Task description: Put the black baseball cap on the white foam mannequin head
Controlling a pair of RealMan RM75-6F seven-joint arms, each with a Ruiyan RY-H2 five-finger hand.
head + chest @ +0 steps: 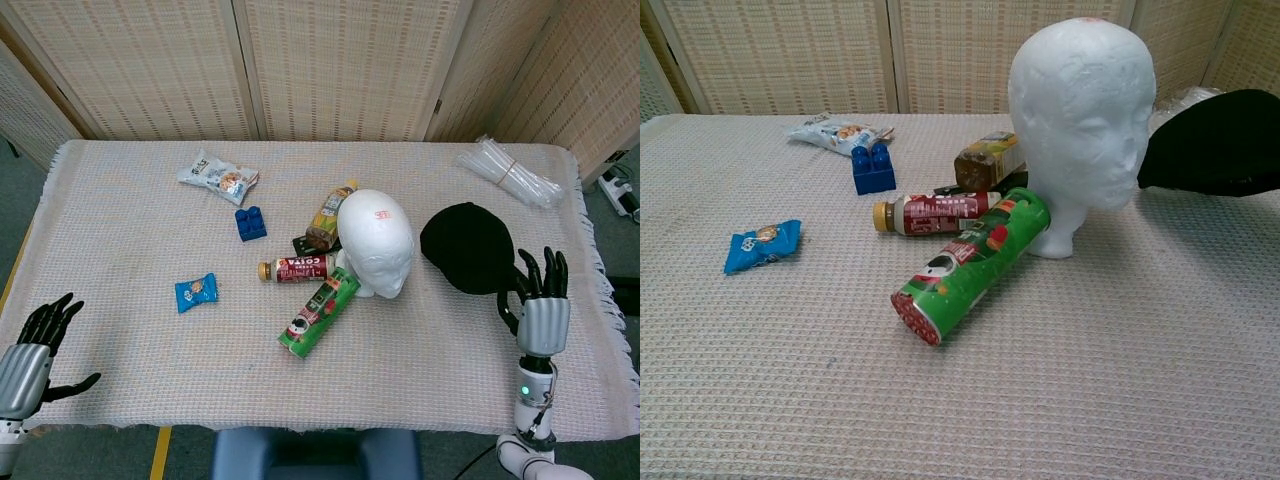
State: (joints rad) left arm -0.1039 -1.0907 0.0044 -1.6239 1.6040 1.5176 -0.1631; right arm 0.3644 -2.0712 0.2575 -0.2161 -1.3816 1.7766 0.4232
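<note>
1. While the left hand (28, 355) hangs at the near left corner of the desk (120, 260), its dark fingers (55, 315) are spread apart and hold nothing.
2. At the near right, the right hand (538, 305) is raised with its fingers (548, 268) pointing up, pinching the near rim of the black baseball cap (467, 247); in the chest view the cap (1215, 140) is clear of the desk.
3. Nearer the middle, a green snack tube (320, 312) lies on its side, its far end touching the base of the white foam mannequin head (376, 242).
4. To the left lies a small blue snack packet (196, 291).
5. The mannequin head stands upright, bare, just left of the cap.
6. Beside it lie a red-labelled bottle (295, 267) and a yellow-labelled bottle (330, 212).
7. Farther back sit a blue building block (251, 222) and a white snack bag (218, 176).
8. A bundle of clear plastic (509, 171) lies at the far right corner.
</note>
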